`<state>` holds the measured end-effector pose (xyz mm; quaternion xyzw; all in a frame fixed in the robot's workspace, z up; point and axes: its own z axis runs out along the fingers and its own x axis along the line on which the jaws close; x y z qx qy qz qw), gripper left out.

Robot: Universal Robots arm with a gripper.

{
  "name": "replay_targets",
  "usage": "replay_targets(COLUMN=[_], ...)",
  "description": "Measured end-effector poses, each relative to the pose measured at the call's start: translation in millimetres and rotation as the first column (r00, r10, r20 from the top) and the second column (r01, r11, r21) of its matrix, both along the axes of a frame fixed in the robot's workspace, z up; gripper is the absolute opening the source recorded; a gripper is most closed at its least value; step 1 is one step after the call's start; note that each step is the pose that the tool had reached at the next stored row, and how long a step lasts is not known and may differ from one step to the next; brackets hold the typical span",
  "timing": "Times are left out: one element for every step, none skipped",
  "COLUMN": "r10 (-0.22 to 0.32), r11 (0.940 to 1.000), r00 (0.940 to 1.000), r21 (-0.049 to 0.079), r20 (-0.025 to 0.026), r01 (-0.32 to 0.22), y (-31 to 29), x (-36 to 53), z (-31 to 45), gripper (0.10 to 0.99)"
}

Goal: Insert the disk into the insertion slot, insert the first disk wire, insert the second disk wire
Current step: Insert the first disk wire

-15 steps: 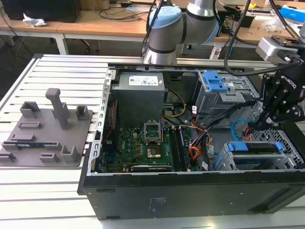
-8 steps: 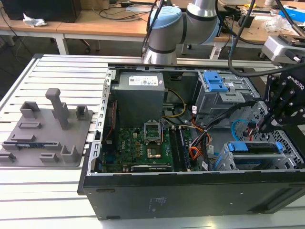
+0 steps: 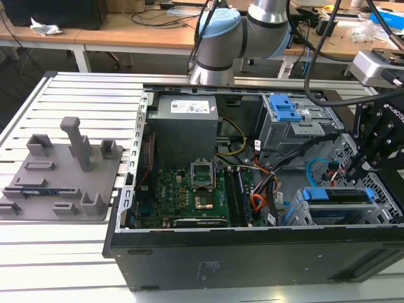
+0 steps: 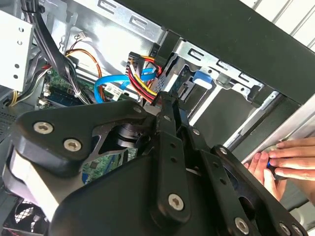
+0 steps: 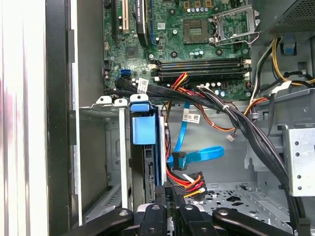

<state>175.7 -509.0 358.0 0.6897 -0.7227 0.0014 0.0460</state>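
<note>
on the slotted surface (image 3: 63, 252) the open computer case (image 3: 208, 259) lies on its side. just behind the case's near wall, at the exterior view's right, the disk (image 3: 338, 197) sits inside the insertion slot (image 3: 297, 218), its blue carrier showing along the top edge; in the first wrist view the disk (image 5: 145, 130) stands edge-on between the slot's grey walls (image 5: 106, 147).

the hand (image 3: 350, 170) hangs just beyond the disk, inside the case. in both wrist views it (image 5: 170, 196) (image 4: 166, 101) is clenched on the black plug of the red, yellow and black disk wire (image 5: 189, 181) (image 4: 142, 69), close to the disk's end. the blue disk wire (image 5: 199, 156) (image 4: 106, 83) loops beside it, its plug against the disk's edge; whether it is seated i cannot tell.

in the second wrist view a person's hands hold a small black object beyond the case.

further in lie the green motherboard (image 3: 183, 196) and the grey cage with a blue latch (image 3: 284, 110). at the exterior view's left, a grey fixture (image 3: 63, 170) stands apart from the case. the arm (image 3: 221, 38) rises behind the case.
</note>
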Motion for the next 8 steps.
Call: replay_targets(r10=[0.000, 0.000, 0.001, 0.001, 0.004, 0.008, 0.011, 0.016], r11=[1.0000, 1.0000, 1.0000, 1.0000, 1.0000, 1.0000, 0.9999, 0.9999], r00=[1.0000, 1.0000, 1.0000, 1.0000, 1.0000, 1.0000, 0.9999, 0.9999], r21=[0.000, 0.000, 0.000, 0.000, 0.000, 0.000, 0.000, 0.000], r20=[0.0002, 0.0005, 0.0019, 0.0020, 0.0020, 0.0020, 0.0020, 0.0020], r01=[0.000, 0.000, -0.001, -0.001, -0.004, -0.008, -0.011, -0.016], y=[0.0, 0.0, -0.8, -1.5, -2.4, -2.5, -2.7, -3.1], x=[0.0, 0.0, 0.0, 0.0, 0.0, 0.0, 0.0, 0.0], z=[0.0, 0.0, 0.0, -0.2, -0.2, -0.2, -0.3, -0.4], gripper=[0.165, 0.165, 0.165, 0.165, 0.165, 0.165, 0.165, 0.165])
